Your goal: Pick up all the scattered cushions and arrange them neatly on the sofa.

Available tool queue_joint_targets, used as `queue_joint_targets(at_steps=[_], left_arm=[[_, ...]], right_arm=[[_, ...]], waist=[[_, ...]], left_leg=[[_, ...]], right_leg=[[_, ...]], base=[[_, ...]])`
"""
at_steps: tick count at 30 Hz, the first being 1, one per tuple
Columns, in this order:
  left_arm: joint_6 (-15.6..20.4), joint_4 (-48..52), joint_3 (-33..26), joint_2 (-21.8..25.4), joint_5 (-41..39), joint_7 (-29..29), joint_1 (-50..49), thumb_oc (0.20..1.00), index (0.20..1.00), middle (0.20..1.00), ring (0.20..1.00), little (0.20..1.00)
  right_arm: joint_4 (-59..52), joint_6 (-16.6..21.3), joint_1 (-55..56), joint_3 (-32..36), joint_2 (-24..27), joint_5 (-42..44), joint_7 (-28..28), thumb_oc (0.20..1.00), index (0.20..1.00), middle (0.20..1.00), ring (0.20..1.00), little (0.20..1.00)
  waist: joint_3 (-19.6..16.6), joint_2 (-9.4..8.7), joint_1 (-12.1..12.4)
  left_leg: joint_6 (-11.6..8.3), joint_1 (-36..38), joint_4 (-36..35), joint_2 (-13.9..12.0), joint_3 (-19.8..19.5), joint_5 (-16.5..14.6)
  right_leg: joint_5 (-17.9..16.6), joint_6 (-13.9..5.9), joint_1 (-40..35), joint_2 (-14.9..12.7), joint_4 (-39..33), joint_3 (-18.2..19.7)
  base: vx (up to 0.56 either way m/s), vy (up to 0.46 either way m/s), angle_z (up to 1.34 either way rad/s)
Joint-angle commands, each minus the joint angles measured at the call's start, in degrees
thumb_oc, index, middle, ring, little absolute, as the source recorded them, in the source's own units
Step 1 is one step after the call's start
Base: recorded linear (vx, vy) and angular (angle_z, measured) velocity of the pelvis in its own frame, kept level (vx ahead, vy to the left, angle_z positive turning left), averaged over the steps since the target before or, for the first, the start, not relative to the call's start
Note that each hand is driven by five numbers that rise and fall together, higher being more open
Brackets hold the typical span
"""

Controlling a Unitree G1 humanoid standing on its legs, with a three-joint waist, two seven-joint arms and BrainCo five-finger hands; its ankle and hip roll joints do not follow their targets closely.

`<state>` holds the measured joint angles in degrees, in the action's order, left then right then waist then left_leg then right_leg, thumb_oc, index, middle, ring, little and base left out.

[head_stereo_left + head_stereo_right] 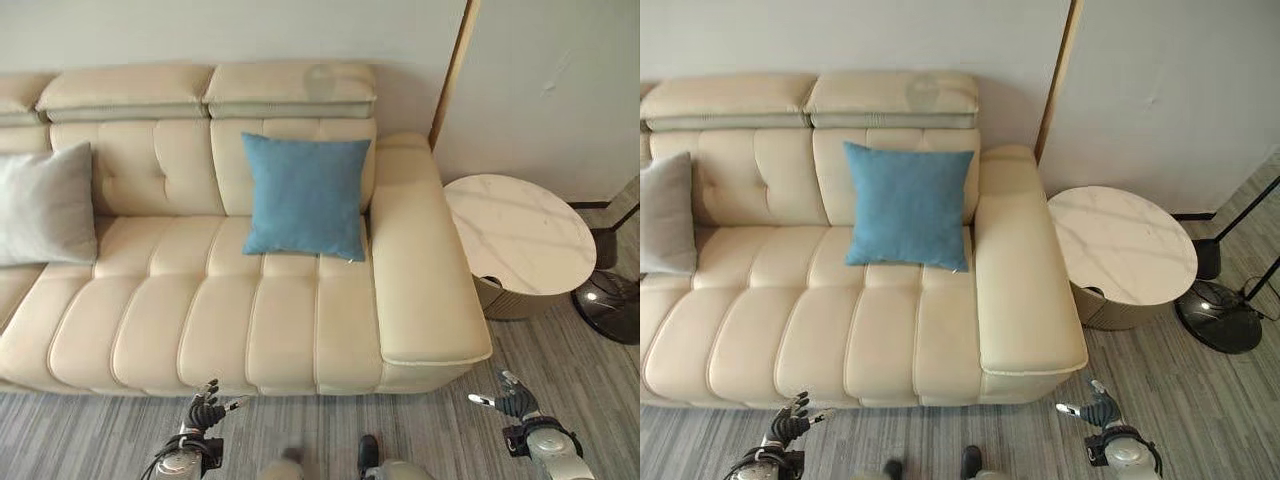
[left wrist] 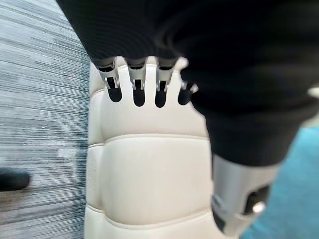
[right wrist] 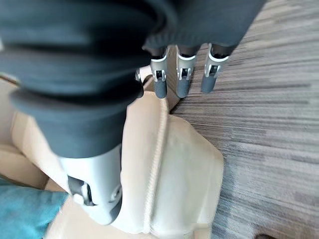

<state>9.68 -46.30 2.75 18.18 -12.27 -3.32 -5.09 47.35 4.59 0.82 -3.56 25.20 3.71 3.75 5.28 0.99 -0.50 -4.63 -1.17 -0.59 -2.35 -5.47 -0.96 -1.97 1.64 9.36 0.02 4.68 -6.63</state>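
Note:
A blue cushion (image 1: 305,195) stands upright against the backrest of the cream sofa (image 1: 200,330), close to its right armrest (image 1: 420,270). A grey cushion (image 1: 45,205) leans on the backrest at the sofa's left end. My left hand (image 1: 205,410) hangs low in front of the sofa's front edge, fingers straight and holding nothing. My right hand (image 1: 510,398) hovers over the floor off the armrest's front corner, also open and empty. In the left wrist view the fingers (image 2: 138,84) point along the seat; a strip of blue cushion (image 2: 294,199) shows beside the thumb.
A round white marble side table (image 1: 520,235) stands right of the armrest. A black lamp base (image 1: 608,305) sits on the grey striped floor (image 1: 450,420) further right. The wall runs behind the sofa.

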Motion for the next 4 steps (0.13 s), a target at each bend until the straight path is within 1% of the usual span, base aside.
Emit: queue_joint_targets(at_steps=[1, 4], left_arm=[[1.0, -1.2, 0.4, 3.6, 3.3, -0.8, -1.1, 1.000, 1.000, 1.000, 1.000, 1.000], [0.8, -2.0, 0.3, 3.6, 3.5, -0.9, -0.8, 1.000, 1.000, 1.000, 1.000, 1.000]], right_arm=[[0.7, 1.4, -0.9, -0.4, -1.2, 2.7, 1.1, 1.000, 1.000, 1.000, 1.000, 1.000], [2.1, 1.2, -1.3, -0.6, -1.4, 2.6, 1.3, 1.000, 1.000, 1.000, 1.000, 1.000]], waist=[[-1.5, -5.32, 1.5], [-1.5, -5.27, 1.7]], left_leg=[[1.43, -6.4, 3.1, 5.4, 1.0, 0.0], [1.62, -5.5, 2.3, 5.5, 1.0, 0.0]], right_leg=[[1.2, -9.87, -5.9, -2.5, -6.2, 0.5], [1.1, -9.99, -6.1, -2.6, -6.1, 0.5]], base=[[-0.01, 0.071, -0.11], [-0.02, 0.032, -0.01]])
